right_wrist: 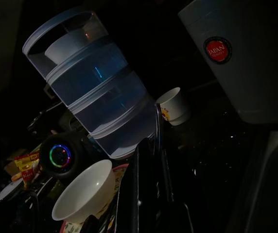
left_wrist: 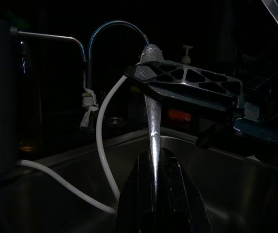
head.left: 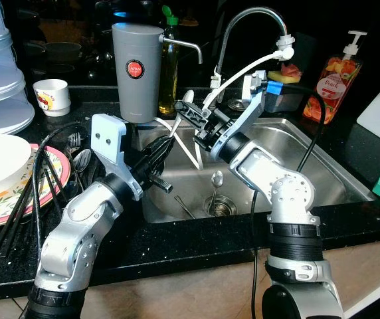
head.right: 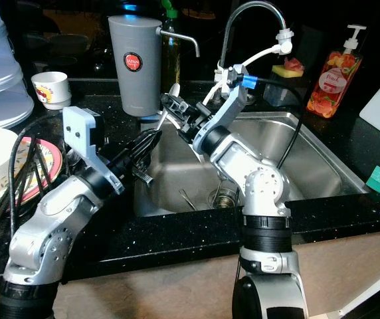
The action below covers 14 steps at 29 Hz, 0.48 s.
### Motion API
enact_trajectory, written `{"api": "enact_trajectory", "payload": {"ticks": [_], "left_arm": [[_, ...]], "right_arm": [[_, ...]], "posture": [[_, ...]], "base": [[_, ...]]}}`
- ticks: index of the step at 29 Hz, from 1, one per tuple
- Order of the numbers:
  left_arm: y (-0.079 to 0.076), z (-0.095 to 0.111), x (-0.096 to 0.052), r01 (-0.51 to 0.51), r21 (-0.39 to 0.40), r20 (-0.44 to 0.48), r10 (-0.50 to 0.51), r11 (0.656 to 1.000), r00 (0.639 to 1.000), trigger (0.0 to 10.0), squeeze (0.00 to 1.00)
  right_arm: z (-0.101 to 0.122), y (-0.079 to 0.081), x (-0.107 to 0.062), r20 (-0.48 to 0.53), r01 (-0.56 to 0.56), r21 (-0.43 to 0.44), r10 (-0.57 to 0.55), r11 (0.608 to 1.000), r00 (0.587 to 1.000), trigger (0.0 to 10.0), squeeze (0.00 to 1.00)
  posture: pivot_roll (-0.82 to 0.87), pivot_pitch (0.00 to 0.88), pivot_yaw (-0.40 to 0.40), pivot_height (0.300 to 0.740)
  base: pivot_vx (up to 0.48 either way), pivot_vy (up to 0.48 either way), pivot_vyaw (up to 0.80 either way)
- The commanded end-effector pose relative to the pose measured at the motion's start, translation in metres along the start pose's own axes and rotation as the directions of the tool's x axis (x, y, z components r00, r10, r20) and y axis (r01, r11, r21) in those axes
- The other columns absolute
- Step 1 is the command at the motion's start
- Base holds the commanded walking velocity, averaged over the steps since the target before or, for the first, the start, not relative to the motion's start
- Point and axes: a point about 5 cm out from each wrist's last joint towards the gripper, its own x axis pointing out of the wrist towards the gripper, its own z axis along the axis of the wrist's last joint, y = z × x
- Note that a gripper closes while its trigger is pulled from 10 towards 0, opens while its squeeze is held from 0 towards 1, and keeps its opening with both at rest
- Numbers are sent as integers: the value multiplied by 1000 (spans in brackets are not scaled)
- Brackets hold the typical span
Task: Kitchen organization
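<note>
Over the sink: left gripper jaws closed on a spoon; right gripper jaws pinching its upper end, just above the left jaws.

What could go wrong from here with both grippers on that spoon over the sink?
1. Handover slip: the left gripper holds the spoon by its handle and the right gripper meets its bowl end. If either lets go early, it likely falls into the sink, where another spoon already lies.
2. The white hose runs right behind the right gripper and could snag.
3. The grey water filter stands close beside both grippers; a sideways swing might knock it.
</note>
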Motion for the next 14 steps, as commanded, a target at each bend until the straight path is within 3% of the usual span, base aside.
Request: {"api": "enact_trajectory", "payload": {"ticks": [1, 7, 8, 14], "left_arm": [[0, 7, 2, 4, 25, 32, -5, 1000, 999, 10000, 0], [2, 9, 2, 2, 14, 47, -3, 1000, 999, 10000, 0], [2, 10, 3, 3, 9, 49, -3, 1000, 999, 10000, 1000], [3, 12, 5, 3, 5, 55, -3, 1000, 998, 10000, 1000]], "right_arm": [[8, -8, -3, 43, 49, 8, -50, 999, 998, 0, 0], [12, -9, -3, 60, 58, 18, -59, 998, 996, 0, 0], [13, -9, -4, 64, 61, 20, -62, 998, 996, 0, 0], [16, -10, -5, 79, 64, 26, -66, 998, 995, 0, 0]], "posture": [[-27, 40, -66, 740], [-32, 44, -58, 740], [-34, 47, -54, 740], [-31, 50, -48, 740]], "base": [[0, 0, 0], [0, 0, 0], [0, 0, 0], [0, 0, 0]]}}
